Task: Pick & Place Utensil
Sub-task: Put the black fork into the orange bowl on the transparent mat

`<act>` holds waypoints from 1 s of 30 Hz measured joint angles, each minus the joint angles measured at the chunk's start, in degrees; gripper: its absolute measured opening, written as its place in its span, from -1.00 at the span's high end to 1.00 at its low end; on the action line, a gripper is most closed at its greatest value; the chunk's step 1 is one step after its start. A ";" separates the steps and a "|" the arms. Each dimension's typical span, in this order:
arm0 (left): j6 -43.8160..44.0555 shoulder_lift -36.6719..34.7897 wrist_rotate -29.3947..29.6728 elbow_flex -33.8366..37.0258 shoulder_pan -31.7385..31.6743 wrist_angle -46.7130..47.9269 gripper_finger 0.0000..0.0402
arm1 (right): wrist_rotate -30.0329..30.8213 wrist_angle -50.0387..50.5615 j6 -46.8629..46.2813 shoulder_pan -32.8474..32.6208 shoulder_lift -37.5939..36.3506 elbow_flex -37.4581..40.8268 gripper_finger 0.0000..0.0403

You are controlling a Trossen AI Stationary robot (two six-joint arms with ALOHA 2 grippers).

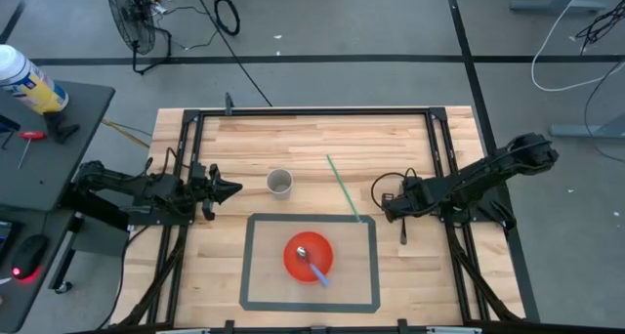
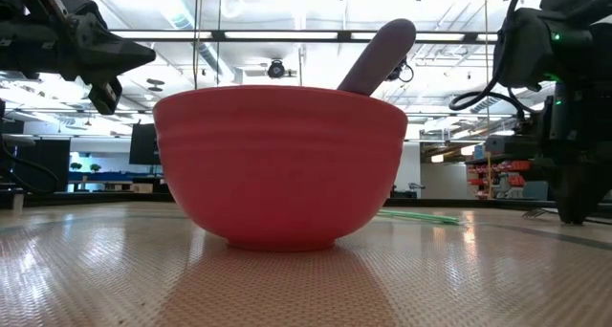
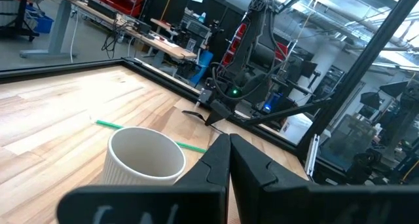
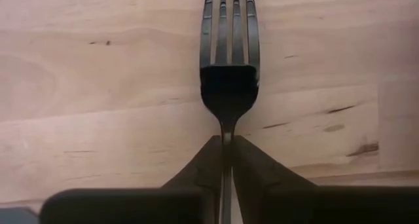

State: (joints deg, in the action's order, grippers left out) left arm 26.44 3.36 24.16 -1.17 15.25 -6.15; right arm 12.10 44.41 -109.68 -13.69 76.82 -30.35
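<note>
My right gripper (image 1: 398, 215) (image 4: 226, 140) is shut on a dark fork (image 4: 227, 86), which shows in the high view (image 1: 402, 232) just right of the grey tape rectangle (image 1: 246, 266). A red bowl (image 1: 296, 248) (image 2: 287, 164) stands inside the rectangle. A spoon with a purple-blue handle (image 1: 317, 269) (image 2: 378, 52) stands in it, leaning on the rim. My left gripper (image 1: 230, 188) (image 3: 229, 142) is shut and empty, hovering left of a white cup (image 1: 280, 183) (image 3: 147, 158). My right gripper pinches the fork's narrow neck (image 4: 226, 127), just behind the tines, between its two fingers. The fork runs along the fingers, tines ahead and seen flat-on. The tines (image 2: 534, 212) are low over the wood; whether they touch it I cannot tell.
A green straw (image 1: 344, 189) (image 3: 114, 126) lies flat on the wood between the cup and my right gripper. A black metal frame (image 1: 312, 112) runs around the table. There is open wood at the far side and between the cup and the rectangle.
</note>
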 joint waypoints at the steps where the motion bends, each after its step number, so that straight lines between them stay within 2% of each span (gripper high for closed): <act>1: 0.00 0.00 -0.02 0.00 0.02 0.00 0.93 | -0.08 0.02 0.02 0.02 0.00 0.00 0.84; 8: 0.39 0.00 -0.02 0.00 0.02 0.00 0.93 | 0.95 7.42 2.62 0.18 0.28 -4.26 0.87; 13: 0.39 0.00 -0.02 0.00 0.02 0.00 0.93 | -0.10 12.77 6.15 0.00 0.22 -12.90 0.89; 19: 0.39 0.00 -0.02 0.00 0.02 -0.02 0.93 | -0.59 12.51 13.01 -1.46 1.44 -26.76 0.89; 23: 0.39 0.00 0.15 0.00 0.02 -0.13 0.93 | -2.14 12.44 18.06 -3.01 7.00 -37.66 0.89; 30: 0.42 0.00 0.16 0.00 0.02 -0.39 0.93 | -10.53 12.71 29.02 -4.92 24.39 -57.87 0.89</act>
State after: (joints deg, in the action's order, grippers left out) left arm 26.86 3.36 24.32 -1.17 15.27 -6.55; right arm 1.57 57.13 -80.66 -18.61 101.20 -88.22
